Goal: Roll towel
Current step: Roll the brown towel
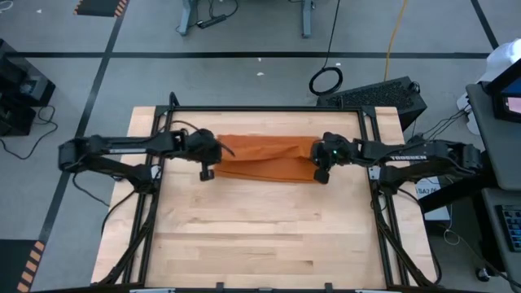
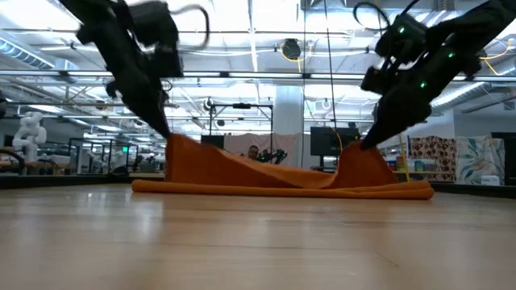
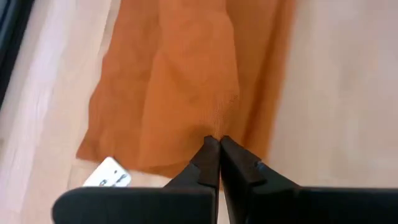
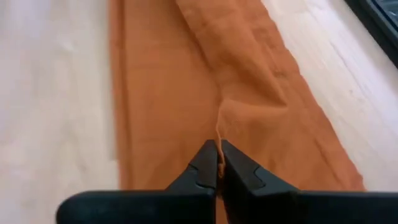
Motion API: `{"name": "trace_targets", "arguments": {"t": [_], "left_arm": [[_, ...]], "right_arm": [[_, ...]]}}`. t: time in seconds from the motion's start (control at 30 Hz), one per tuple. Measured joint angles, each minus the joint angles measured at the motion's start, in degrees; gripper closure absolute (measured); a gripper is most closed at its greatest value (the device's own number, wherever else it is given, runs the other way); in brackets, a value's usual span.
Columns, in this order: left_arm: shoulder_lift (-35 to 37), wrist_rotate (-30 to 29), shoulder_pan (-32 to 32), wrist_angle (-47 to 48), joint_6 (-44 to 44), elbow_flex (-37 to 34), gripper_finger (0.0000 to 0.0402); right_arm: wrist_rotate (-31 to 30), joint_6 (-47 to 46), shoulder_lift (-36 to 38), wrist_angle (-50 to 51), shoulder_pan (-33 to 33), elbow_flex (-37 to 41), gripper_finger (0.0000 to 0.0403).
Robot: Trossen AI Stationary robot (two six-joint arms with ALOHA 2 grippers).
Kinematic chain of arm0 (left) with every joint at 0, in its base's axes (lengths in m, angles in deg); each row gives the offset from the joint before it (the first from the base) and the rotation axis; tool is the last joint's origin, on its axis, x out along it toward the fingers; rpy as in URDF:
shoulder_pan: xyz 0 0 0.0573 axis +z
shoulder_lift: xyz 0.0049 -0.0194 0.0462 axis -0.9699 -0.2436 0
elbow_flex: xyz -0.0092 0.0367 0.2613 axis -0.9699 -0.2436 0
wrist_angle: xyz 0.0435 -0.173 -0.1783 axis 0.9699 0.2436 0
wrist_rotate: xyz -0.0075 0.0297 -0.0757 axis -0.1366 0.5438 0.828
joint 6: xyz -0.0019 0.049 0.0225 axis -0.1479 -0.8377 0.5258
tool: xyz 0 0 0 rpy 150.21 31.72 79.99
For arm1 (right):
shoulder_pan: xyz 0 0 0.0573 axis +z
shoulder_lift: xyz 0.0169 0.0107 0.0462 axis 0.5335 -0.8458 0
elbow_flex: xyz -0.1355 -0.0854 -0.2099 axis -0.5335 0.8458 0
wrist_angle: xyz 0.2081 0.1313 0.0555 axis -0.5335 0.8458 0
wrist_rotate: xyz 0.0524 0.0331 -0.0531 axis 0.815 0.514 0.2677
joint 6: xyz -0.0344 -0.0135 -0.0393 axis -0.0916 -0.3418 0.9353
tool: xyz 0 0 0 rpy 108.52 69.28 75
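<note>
Bare wood of the table [image 1: 244, 236] fills the near side; beyond it the towel [image 1: 264, 159] lies as a long folded strip. Both grippers pinch it, 1 at each end: the left gripper [image 3: 214, 142] clamped tight on the fabric, the right gripper [image 4: 217, 146] likewise, each lifting its end into a peak above the table.

Just the background stuff around the rig

Light wood worktop [image 1: 244, 244] sits in a black frame [image 1: 269, 109]. Past the right hand there's a black keyboard-looking thing [image 1: 383, 94], a coiled cable [image 1: 326, 80] on the grey floor [image 1: 244, 73], and a yellow cord [image 1: 392, 32] trailing off.
</note>
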Motion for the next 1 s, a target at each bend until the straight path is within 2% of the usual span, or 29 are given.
{"name": "trace_targets", "arguments": {"t": [0.2, 0.43, 0.53, 0.7, 0.83, 1.0], "left_arm": [[9.86, 1.72, -4.66, 0.82, 1.37, 0.07, 0.0391], [18.68, 1.66, -7.29, -0.23, 0.97, 1.58, 0.0391], [21.13, 0.96, -7.63, -1.49, 0.84, 1.86, 0.0391], [23.52, -0.28, -7.8, -0.65, -0.12, 1.9, 0.0391], [24.85, 2.43, -9.05, -1.57, -0.08, 1.9, 0.0391], [25.28, 4.43, -11.38, -0.37, 3.43, 1.9, 0.0391]], "right_arm": [[-0.75, -3.91, 7.58, 2.79, 4.43, -0.52, 0.0402], [-8.79, -5.83, 15.89, 9.44, 10.27, -6.02, 0.0402], [-10.47, -5.9, 17.94, 10.12, 12.31, -8.39, 0.0402], [-10.05, -12.13, 18.93, 16.2, 15.18, -11.06, 0.0403], [-6.25, -16.32, 19.04, 17.06, 18.56, -11.67, 0.0403], [-6.01, -21.74, 19.08, 17.17, 22.97, -11.67, 0.0403]]}}
